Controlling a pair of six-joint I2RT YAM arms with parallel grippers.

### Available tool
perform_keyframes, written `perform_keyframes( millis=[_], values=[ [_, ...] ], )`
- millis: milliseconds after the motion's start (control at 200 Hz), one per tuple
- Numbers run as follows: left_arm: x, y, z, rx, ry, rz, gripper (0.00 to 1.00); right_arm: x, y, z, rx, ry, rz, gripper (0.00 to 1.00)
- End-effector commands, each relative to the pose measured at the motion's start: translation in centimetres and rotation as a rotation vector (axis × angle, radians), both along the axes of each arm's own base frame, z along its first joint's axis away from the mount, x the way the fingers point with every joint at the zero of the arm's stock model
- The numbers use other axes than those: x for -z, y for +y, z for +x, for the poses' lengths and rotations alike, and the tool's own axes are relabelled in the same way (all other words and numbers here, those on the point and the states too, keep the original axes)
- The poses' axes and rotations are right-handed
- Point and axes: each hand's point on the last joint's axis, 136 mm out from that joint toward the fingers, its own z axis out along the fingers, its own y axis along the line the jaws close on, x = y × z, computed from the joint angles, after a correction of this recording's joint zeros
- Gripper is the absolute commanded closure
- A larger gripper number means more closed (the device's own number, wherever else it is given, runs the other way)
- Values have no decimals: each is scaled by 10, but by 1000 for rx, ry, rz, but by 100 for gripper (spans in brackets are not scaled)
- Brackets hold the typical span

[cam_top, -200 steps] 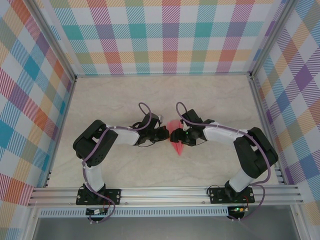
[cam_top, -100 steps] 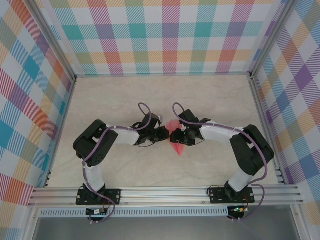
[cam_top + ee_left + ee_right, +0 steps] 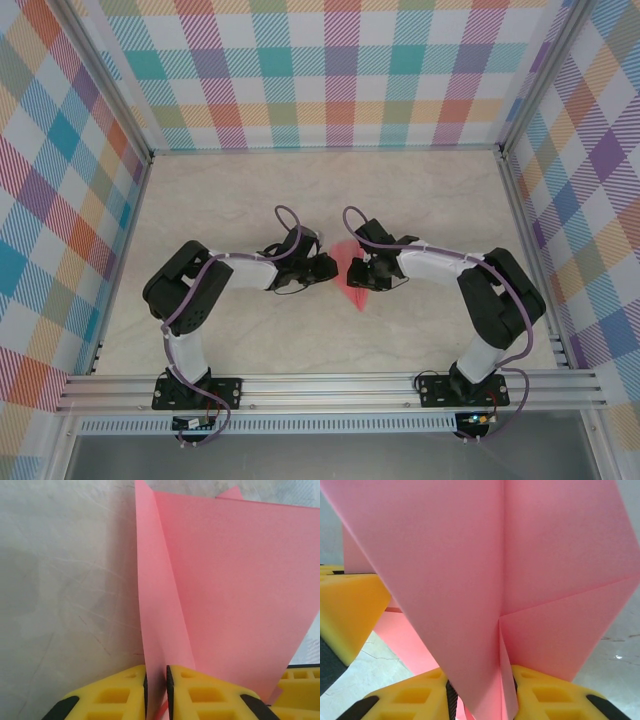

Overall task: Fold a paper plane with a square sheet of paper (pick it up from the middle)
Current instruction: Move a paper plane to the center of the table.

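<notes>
The pink sheet of paper (image 3: pixel 356 293) is folded into a pointed shape with a centre crease and stands between the two grippers at mid-table. My left gripper (image 3: pixel 331 266) is at its left side. In the left wrist view the jaws of the left gripper (image 3: pixel 156 674) stand a narrow gap apart, with a flap of the paper (image 3: pixel 230 580) upright in the gap. My right gripper (image 3: pixel 359 272) is closing on the folded keel of the paper (image 3: pixel 470 555), which fills the space between the yellow fingers (image 3: pixel 545 692). The paper's point lies toward the near edge.
The right gripper's yellow finger (image 3: pixel 302 680) shows at the bottom right of the left wrist view, and the left finger (image 3: pixel 345 605) at the left of the right wrist view. Beige marble tabletop (image 3: pixel 230 200) surrounds both arms. Plaid walls (image 3: pixel 330 70) and aluminium rails (image 3: pixel 330 385) bound it.
The left jaws have eased apart from a tight pinch. The right jaws have closed in on the paper, and the right gripper has shifted slightly left and away from the near edge.
</notes>
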Motion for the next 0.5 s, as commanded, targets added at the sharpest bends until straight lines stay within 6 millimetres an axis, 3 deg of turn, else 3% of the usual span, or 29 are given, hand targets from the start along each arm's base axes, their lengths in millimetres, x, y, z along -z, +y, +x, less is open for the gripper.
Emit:
perform_keyframes(
  millis=[0,255,495],
  values=[
    [-6,11,2,-14,-15,21,81,1,4,-1,-9,12,-19,66],
    [-1,12,2,-16,-4,27,82,7,3,-4,9,23,-68,60],
    [-1,16,1,-25,-4,43,83,7,1,-2,28,15,-94,62]
  ],
)
